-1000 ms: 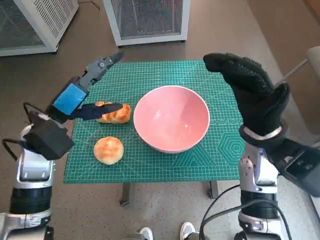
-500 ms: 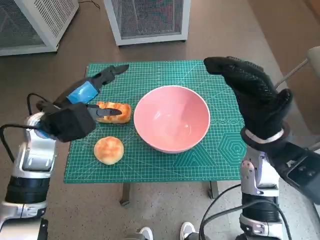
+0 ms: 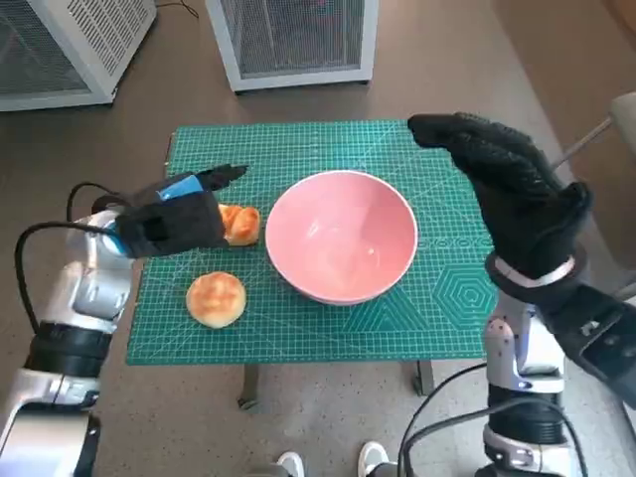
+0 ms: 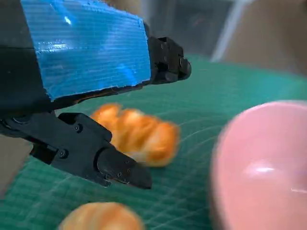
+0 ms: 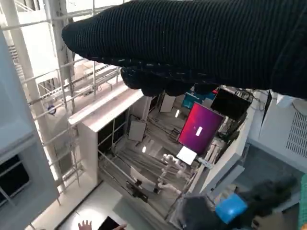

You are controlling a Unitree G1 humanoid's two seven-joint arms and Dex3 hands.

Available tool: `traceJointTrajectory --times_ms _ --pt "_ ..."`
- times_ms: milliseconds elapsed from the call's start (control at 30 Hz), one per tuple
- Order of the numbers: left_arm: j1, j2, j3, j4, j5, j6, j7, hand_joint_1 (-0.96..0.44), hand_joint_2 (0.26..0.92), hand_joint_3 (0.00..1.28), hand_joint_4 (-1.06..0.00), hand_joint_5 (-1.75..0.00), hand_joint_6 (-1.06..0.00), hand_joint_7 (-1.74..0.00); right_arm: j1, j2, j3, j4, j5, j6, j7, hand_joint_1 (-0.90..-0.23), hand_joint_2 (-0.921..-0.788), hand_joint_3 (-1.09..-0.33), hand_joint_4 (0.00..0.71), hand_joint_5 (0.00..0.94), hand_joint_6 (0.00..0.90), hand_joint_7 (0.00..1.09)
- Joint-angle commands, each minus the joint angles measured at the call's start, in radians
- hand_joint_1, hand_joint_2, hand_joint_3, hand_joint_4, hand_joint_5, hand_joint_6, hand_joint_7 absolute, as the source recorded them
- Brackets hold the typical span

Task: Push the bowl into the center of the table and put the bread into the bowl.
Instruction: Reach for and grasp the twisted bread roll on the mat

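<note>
A pink bowl [image 3: 341, 246] stands empty near the middle of the green mat [image 3: 298, 149]. A long braided bread [image 3: 239, 223] lies just left of the bowl and shows again as the bread [image 4: 136, 134] in the left wrist view. A round bun [image 3: 216, 297] lies nearer the front edge; the bun [image 4: 100, 220] is blurred in the left wrist view. My left hand [image 3: 175, 213] hovers over the long bread's left end, fingers [image 4: 103, 160] apart, holding nothing. My right hand [image 3: 502, 184] is raised above the table's right side, fingers spread, empty.
White mesh-fronted cabinets [image 3: 296, 40] stand on the floor behind the table, another cabinet [image 3: 70, 45] at the back left. The right wrist view looks up at shelving and a magenta screen [image 5: 199, 128]. The mat covers the whole small tabletop.
My left hand has dropped and swung in over the long bread, now covering its left end. The right hand has barely moved. Bowl and breads stay put.
</note>
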Motion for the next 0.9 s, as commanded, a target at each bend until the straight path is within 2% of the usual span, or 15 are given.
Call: traceJointTrajectory --times_ms 33,233,400,633,900 --pt "-0.064 -0.013 -0.057 0.052 0.068 0.075 -0.019 -0.23 0.776 0.00 -0.09 0.00 -0.22 -0.05 0.005 -0.011 0.000 0.014 0.004 0.002 0.014 -0.544 -0.921 -0.475 0.386 0.000 0.039 0.73" --pt "-0.112 -0.049 -0.114 0.149 0.125 0.125 -0.005 -0.24 0.771 0.00 -0.08 0.00 -0.22 -0.04 0.006 -0.013 0.000 0.012 -0.001 0.001 0.009 -0.543 -0.921 -0.472 0.384 0.000 0.034 0.72" --pt "-0.149 -0.082 -0.146 0.251 0.154 0.123 0.034 -0.21 0.768 0.00 -0.07 0.00 -0.22 -0.03 0.010 -0.012 0.002 0.005 -0.010 0.003 0.000 -0.545 -0.921 -0.471 0.382 0.000 0.034 0.72" --pt "-0.186 -0.121 -0.165 0.403 0.158 0.038 0.133 -0.18 0.766 0.00 -0.08 0.00 -0.25 -0.03 0.011 -0.013 0.000 0.011 -0.014 -0.003 0.000 -0.542 -0.921 -0.470 0.382 0.000 0.035 0.72" --pt "-0.207 -0.156 -0.147 0.544 0.128 -0.085 0.259 -0.14 0.781 0.01 -0.19 -0.04 -0.36 -0.07 0.015 -0.016 0.001 0.004 -0.011 -0.001 0.002 -0.536 -0.921 -0.467 0.384 0.001 0.034 0.71"
